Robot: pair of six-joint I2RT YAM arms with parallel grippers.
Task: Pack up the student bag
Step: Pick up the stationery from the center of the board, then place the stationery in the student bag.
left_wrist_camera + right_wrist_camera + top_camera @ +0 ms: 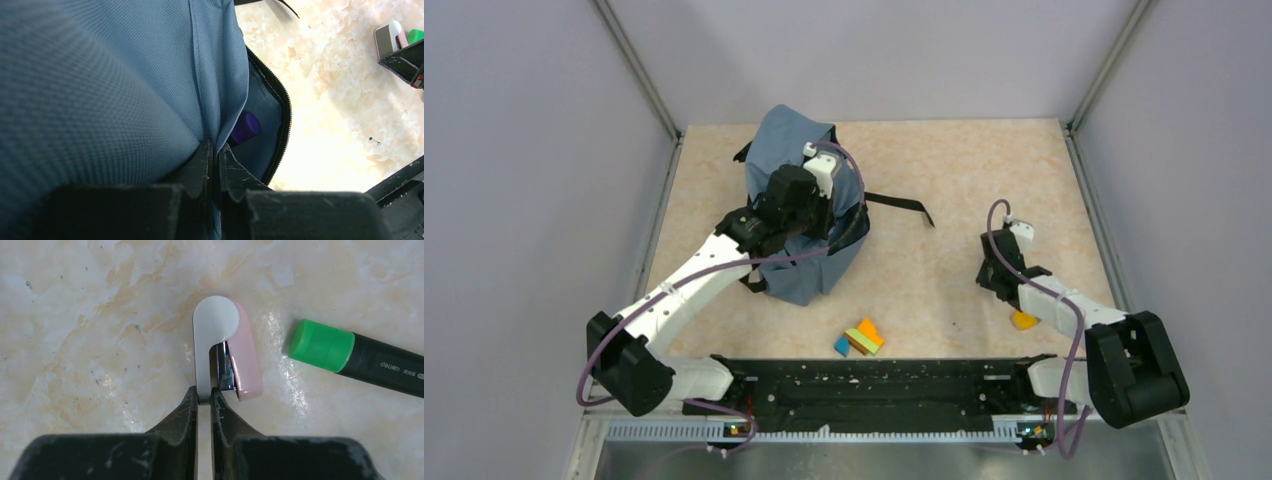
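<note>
**Two arms at work as the student bag sits unzipped**

The slate-blue student bag (784,140) sits in a heap on the far left part of the marbled table (944,180), with one black strap (904,203) trailing to its right. The left gripper (215,152) has its fingers pressed together on a fold of the bag's blue cloth, right at the unzipped mouth. Past the black zipper (286,120), a purple object (246,127) shows inside against the lining; what it is cannot be told.

Well apart on the right side of the table, the right gripper (204,397) points down, its fingers drawn in to a narrow slit that pinches the near edge of the white cover of a white-and-pink stapler lying flat. A black marker (360,357) with a green cap lies just beside the stapler without touching it. A small cluster of coloured blocks (861,338) rests near the front edge between the arms, and an orange piece (1024,320) lies under the right arm.
</note>
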